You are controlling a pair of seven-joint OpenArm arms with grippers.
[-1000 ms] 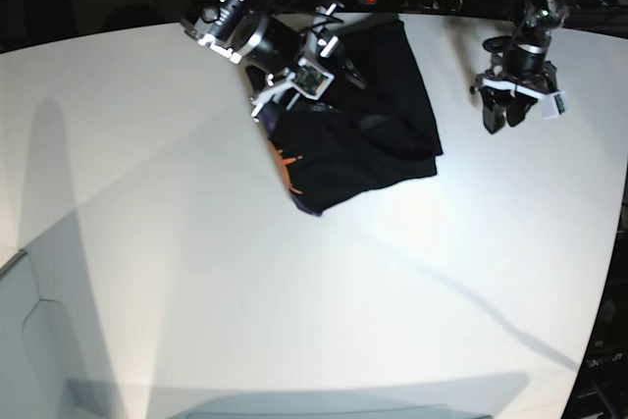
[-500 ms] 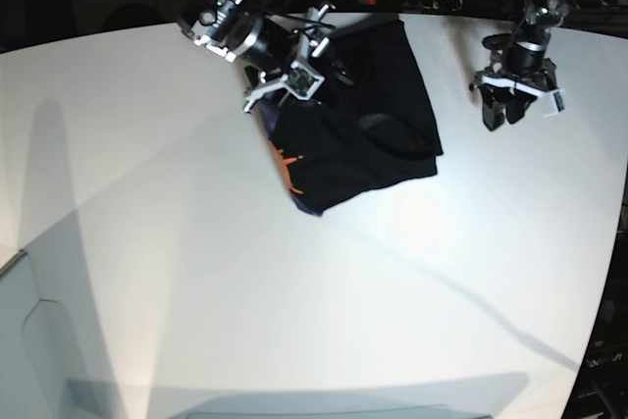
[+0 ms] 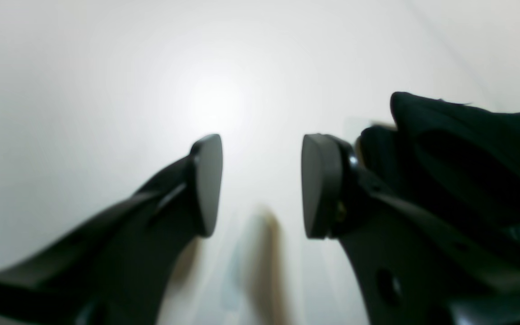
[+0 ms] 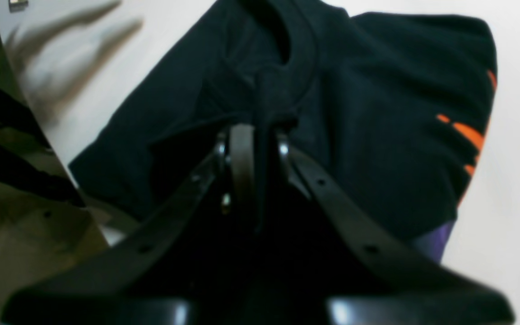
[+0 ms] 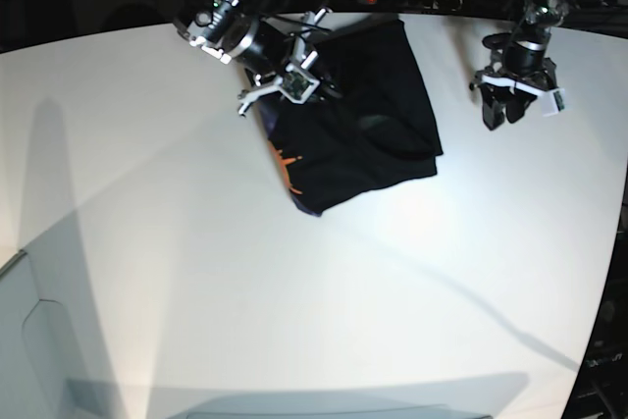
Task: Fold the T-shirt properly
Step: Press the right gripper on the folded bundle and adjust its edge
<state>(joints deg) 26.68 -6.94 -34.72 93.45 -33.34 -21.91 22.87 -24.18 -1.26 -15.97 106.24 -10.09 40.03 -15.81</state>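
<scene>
T-shirt (image 5: 363,115), bunched, lies near the surface's (image 5: 196,272) far edge.
Right end effector (image 4: 257,135) is clamped on its cloth; left end effector (image 3: 260,185) hangs apart, holding nothing.

From my right wrist view, my own right end effector (image 4: 260,135) covers the lower middle of the T-shirt (image 4: 377,113), so the cloth pinched there is hidden. At 9 o'clock the table (image 4: 513,234) edge and the clutter beyond blur together. In my left wrist view the T-shirt runs off at 3 o'clock.
</scene>
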